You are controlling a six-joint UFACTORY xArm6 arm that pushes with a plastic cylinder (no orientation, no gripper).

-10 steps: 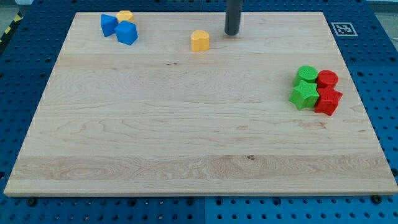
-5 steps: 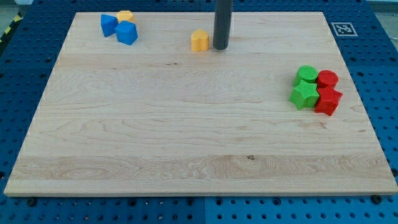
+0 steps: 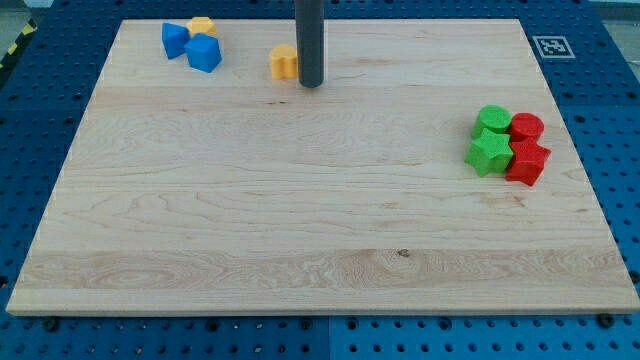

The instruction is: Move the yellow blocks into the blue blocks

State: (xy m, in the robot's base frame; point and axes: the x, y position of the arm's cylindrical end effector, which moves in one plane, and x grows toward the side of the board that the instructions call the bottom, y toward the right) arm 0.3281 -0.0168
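my tip (image 3: 311, 84) touching yellow block (image 3: 283, 62), blue blocks (image 3: 203, 52) left

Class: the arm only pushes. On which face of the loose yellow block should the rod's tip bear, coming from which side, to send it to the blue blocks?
Bear on its right-facing side, coming from the view's right. My tip sits there against the yellow block, and the blue blocks lie to its left and slightly toward the view's top.
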